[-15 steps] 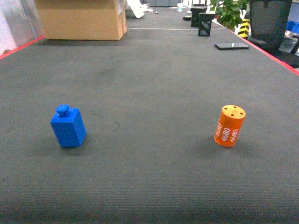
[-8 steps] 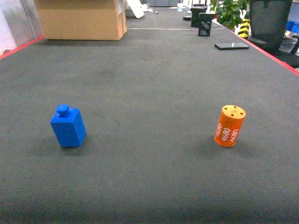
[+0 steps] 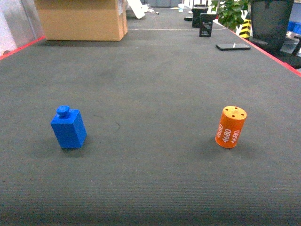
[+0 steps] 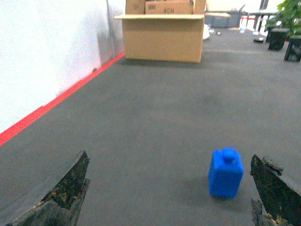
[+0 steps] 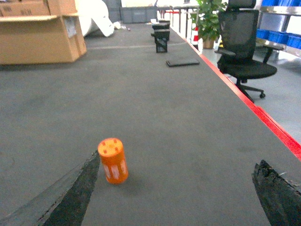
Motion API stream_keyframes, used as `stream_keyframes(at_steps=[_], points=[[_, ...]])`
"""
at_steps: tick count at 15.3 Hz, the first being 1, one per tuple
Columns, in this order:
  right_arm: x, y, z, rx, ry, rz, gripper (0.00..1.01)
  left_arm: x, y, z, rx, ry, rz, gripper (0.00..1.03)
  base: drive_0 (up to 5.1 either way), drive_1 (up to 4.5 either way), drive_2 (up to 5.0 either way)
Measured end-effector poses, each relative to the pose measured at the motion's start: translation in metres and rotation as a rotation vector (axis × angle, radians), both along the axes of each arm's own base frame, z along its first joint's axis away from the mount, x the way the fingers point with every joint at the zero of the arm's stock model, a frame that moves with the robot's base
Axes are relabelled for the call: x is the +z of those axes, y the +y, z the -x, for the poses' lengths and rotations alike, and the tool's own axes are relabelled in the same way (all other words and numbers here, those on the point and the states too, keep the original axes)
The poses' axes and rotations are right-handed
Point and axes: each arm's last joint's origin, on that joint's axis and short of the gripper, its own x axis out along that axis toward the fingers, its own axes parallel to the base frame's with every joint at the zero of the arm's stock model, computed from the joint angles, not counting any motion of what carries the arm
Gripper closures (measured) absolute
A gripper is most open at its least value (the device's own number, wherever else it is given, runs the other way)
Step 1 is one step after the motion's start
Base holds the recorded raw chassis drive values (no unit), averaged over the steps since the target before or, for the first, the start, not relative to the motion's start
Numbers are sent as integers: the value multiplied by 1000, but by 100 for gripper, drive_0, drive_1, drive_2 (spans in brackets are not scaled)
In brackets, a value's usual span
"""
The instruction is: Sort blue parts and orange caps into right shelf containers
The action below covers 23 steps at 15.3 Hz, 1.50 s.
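Observation:
A blue part (image 3: 68,128), a block with a round knob on top, stands upright on the dark mat at the left. An orange cap (image 3: 231,127), a cylinder with white numbers, stands at the right. Neither gripper shows in the head view. In the left wrist view my left gripper (image 4: 169,188) is open, and the blue part (image 4: 226,173) stands ahead of it, close to the right finger. My right gripper (image 5: 178,188) is open too, with the orange cap (image 5: 113,161) ahead of it by the left finger. Blue shelf containers (image 5: 281,36) show far off at the right edge.
A large cardboard box (image 3: 81,19) stands at the back left. A flat black item (image 3: 233,46) and black stands (image 3: 206,24) lie at the back right. A red strip (image 3: 277,55) marks the mat's right edge, with an office chair (image 5: 242,52) beyond it. A white wall (image 4: 47,56) runs along the left.

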Motion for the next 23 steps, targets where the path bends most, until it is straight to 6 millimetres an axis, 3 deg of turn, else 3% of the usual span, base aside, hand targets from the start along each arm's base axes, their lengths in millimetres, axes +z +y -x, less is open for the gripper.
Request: stream_keyframes(at_steps=[2, 4, 9, 15, 19, 23], points=[[21, 14, -53, 44, -58, 2, 3, 26, -11, -56, -99, -93, 13, 5, 0, 0, 0], [11, 25, -97, 57, 4, 24, 3, 10, -21, -99, -142, -7, 17, 5, 0, 0, 0], [-4, 32, -132, 65, 82, 47, 3, -6, -30, -132, -162, 68, 39, 5, 0, 0, 0], [-14, 38, -154, 67, 117, 54, 3, -12, -37, -152, -180, 82, 51, 5, 0, 0, 0], [-33, 50, -187, 85, 179, 42, 3, -38, -45, -185, -196, 142, 63, 5, 0, 0, 0], [-48, 60, -206, 94, 219, 21, 3, -51, -44, -203, -199, 166, 90, 5, 0, 0, 0]])
